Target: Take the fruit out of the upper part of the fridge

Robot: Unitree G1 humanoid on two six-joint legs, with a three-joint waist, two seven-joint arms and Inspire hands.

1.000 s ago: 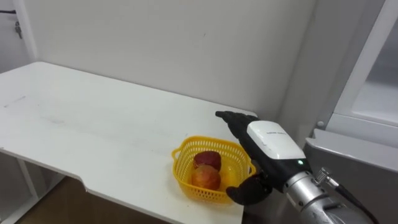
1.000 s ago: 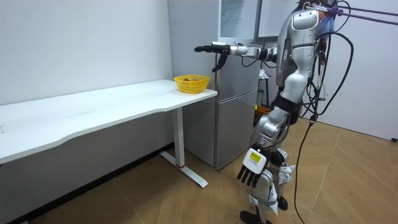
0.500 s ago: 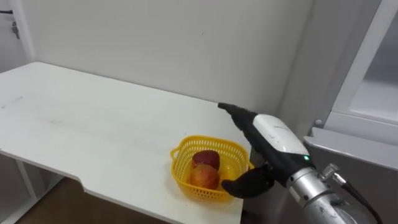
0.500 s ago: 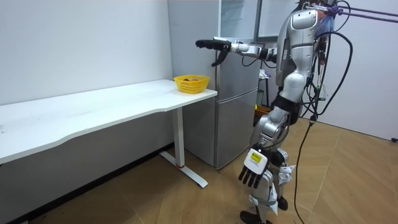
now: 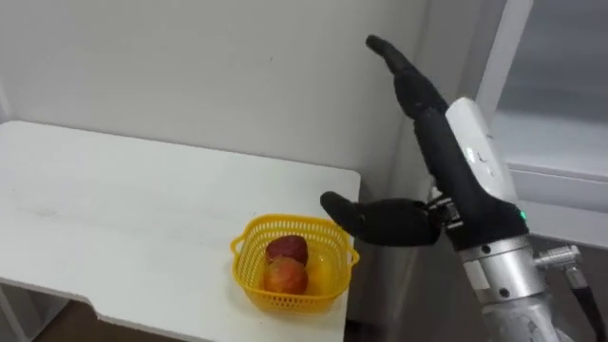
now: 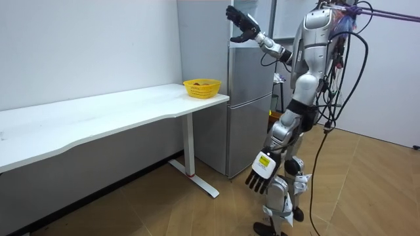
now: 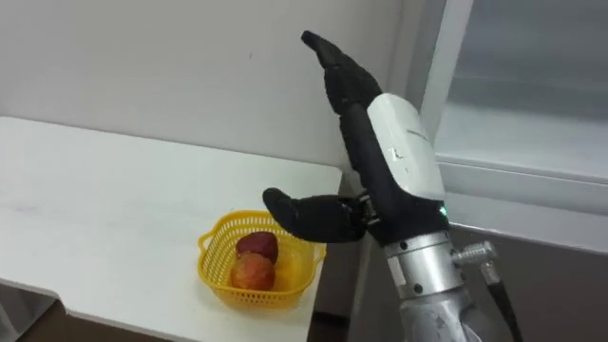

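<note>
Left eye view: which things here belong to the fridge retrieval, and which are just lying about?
Job: fridge; right robot hand, raised beside it, fingers straight; left robot hand, hanging at the robot's side; yellow basket; red fruit inside it.

Lying about: white table under the basket.

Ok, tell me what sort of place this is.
Probably a test room staged as a kitchen corner: a silver fridge stands beside a long white table, a yellow basket of fruit sits at the table's end, and the walls are bare.
</note>
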